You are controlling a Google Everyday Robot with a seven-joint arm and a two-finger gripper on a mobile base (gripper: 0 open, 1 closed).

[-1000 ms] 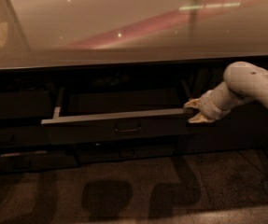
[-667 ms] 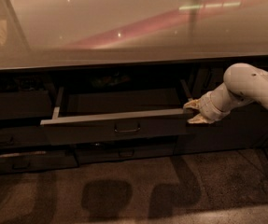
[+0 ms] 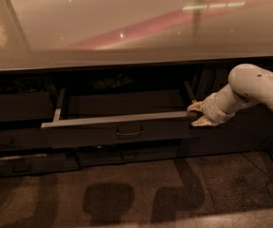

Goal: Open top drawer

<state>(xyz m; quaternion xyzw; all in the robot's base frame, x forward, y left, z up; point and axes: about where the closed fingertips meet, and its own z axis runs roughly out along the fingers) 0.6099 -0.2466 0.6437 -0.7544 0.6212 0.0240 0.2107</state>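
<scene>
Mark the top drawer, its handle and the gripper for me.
top drawer [image 3: 79, 136]: camera view, left part of its dark front panel.
handle [image 3: 130, 133]: camera view, middle of the bail.
gripper [image 3: 197, 115]: camera view, its tip at the drawer's right end.

top drawer [image 3: 88, 135] jutting out under counter [image 3: 126, 37], tool [image 3: 199, 115] clasping its right end
</scene>
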